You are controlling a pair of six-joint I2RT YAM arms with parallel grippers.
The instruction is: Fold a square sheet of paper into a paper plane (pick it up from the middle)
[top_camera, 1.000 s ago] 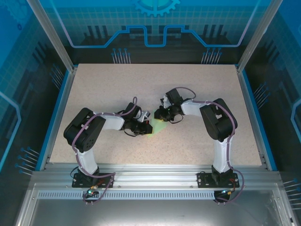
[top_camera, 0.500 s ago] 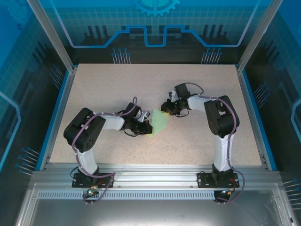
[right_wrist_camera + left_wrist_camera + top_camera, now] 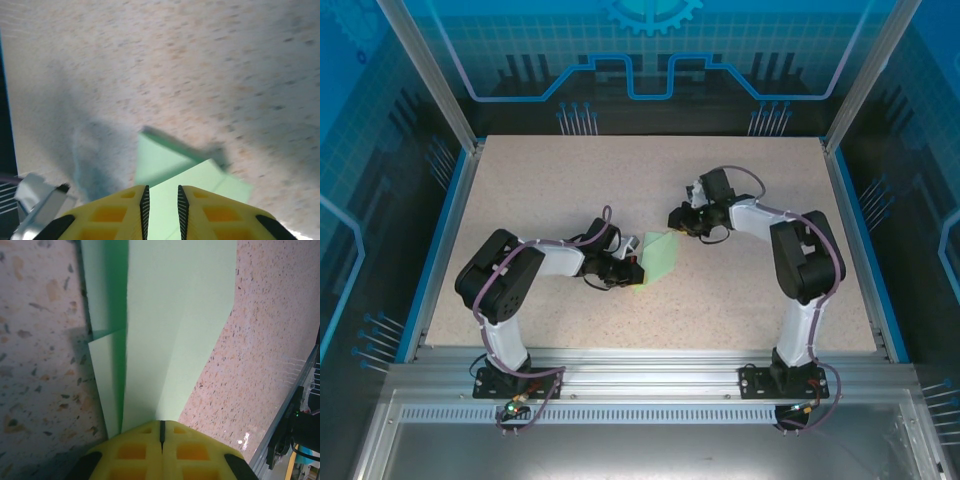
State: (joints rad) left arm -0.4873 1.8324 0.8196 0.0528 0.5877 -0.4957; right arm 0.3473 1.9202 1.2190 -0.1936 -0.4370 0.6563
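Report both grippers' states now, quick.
Left gripper: closed, pinching the folded green paper.
Right gripper: slightly open, holding nothing; the paper lies beyond its fingertips.

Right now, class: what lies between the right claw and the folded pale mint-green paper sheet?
Nothing lies between right claw and paper sheet, as the top view shows.

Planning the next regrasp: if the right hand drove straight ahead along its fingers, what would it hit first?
Most likely the folded green paper, which sits directly ahead of the right hand in its wrist view. Depth is unclear, but nothing seems to stand between them.
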